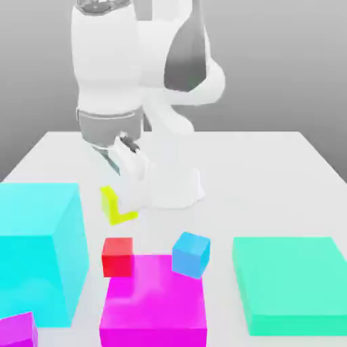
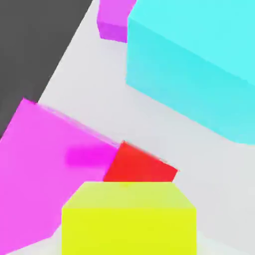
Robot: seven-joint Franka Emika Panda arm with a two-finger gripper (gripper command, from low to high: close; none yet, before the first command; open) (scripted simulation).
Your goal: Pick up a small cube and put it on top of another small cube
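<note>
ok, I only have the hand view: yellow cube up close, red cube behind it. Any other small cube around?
Observer: Yes, a small blue cube, to the exterior view's right of the red cube. It looks tilted, by the magenta block.
Operator: Anything further right?
Observer: A flat green block, apart from the blue one.
Operator: Where's the gripper versus yellow?
Observer: The gripper is right at the yellow cube, partly hiding it.
</note>
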